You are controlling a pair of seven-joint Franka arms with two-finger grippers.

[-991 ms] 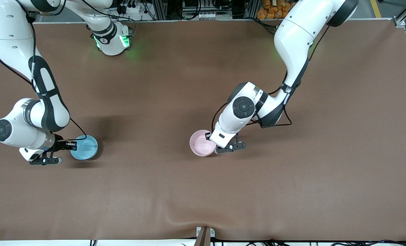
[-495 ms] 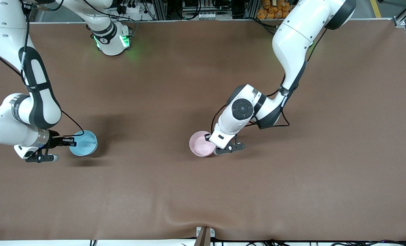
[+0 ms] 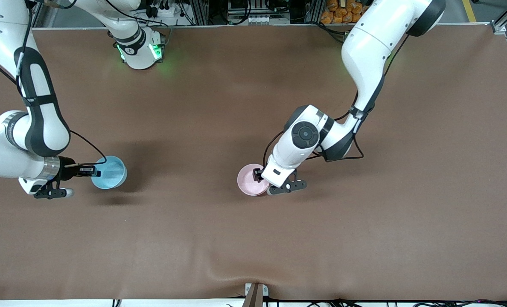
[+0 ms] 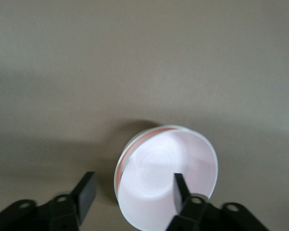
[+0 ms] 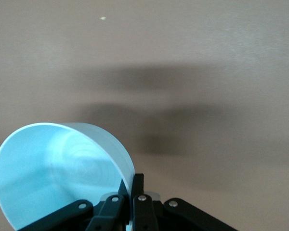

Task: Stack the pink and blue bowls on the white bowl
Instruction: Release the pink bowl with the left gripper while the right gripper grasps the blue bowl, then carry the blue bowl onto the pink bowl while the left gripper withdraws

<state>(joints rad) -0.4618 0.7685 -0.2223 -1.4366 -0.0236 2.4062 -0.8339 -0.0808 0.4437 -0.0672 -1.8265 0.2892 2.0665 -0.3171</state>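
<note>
The pink bowl (image 3: 250,181) sits upright on the brown table, right under my left gripper. In the left wrist view the pink bowl (image 4: 168,178) is nested in the white bowl (image 4: 121,162), of which only a thin outer rim shows. My left gripper (image 3: 260,174) is open astride that rim, one finger (image 4: 181,188) inside the bowl and the other outside, both apart from the wall. My right gripper (image 3: 94,171) is shut on the rim of the blue bowl (image 3: 110,172), which hangs tilted over the right arm's end of the table. The blue bowl (image 5: 58,173) is empty, its rim pinched by the right gripper (image 5: 134,186).
The brown mat (image 3: 364,221) covers the whole table. A small metal bracket (image 3: 255,293) stands at the table edge nearest the front camera. The right arm's base (image 3: 140,49) glows green at the robots' edge, with cables and boxes past it.
My left gripper has opened and let go of the pink bowl's rim. The right arm has lifted the blue bowl off the table and tilted it.
</note>
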